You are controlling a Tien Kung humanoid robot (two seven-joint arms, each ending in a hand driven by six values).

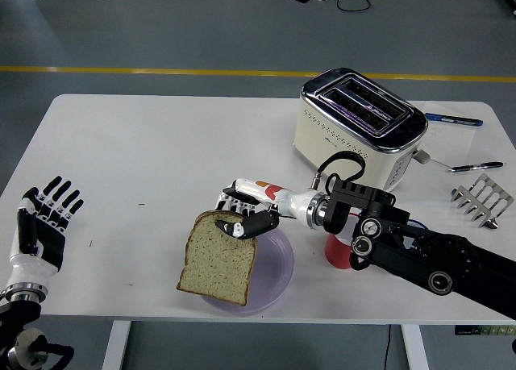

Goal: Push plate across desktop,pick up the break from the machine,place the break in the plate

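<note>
The right hand (242, 213) reaches in from the right over the near middle of the white table (161, 152), its fingers curled closed on the top edge of a slice of brown bread (218, 257). The thumb (248, 225) lies across the face of the slice just below the crust, and the other fingers sit behind the top edge, so the bread is pinched between them. The slice hangs from that grip, face toward the camera, its long axis running from the crust at the upper right down to the flat bottom edge at the lower left, slightly tilted. Its lower part is over the left portion of the lilac plate (274, 273), with the bottom-left corner reaching past the plate's left rim; whether it touches the plate cannot be told.

Far right of the plate stands a cream toaster (355, 140) with a chrome top and two empty slots; small markings on its right end are too fine to read. No writing can be read anywhere in view.

A red mug (337, 253) is mostly hidden behind the right arm. A blue pen (455, 119), a second pen (468, 168) and a metal toast rack (482, 198) lie at the right side of the table.

The left hand (44, 221) rests at the near left edge, fingers spread and holding nothing.
</note>
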